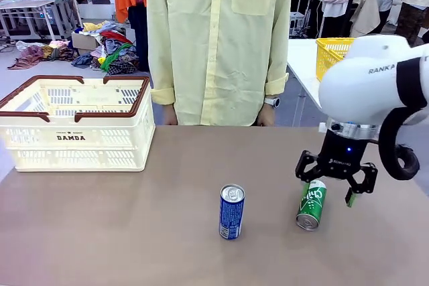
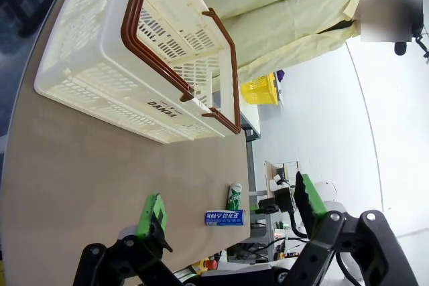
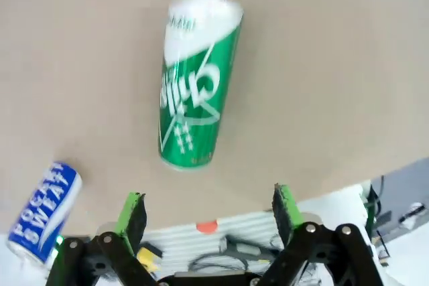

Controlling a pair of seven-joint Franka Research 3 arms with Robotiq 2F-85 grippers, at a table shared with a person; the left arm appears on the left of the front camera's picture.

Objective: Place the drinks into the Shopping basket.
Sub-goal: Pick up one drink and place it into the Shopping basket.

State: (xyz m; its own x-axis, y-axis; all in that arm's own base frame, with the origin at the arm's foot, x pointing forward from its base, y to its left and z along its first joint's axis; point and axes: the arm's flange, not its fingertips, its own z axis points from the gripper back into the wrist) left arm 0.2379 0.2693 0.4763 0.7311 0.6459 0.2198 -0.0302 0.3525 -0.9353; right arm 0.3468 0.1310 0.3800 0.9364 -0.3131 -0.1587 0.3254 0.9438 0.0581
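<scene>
Arm [image 1: 365,78] from the right is reaching down, right claw [image 1: 326,189] hanging with fingers spread apart; green can [image 1: 312,204] is lying just below it, touching neither finger.

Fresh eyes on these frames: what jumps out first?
The white right arm dominates the table's right side, its open right gripper poised just over the green can without gripping it. The blue can stands alone near the table's middle. The big cream Shopping basket sits at the far left, and a person in a pale yellow shirt stands close behind the table.
</scene>
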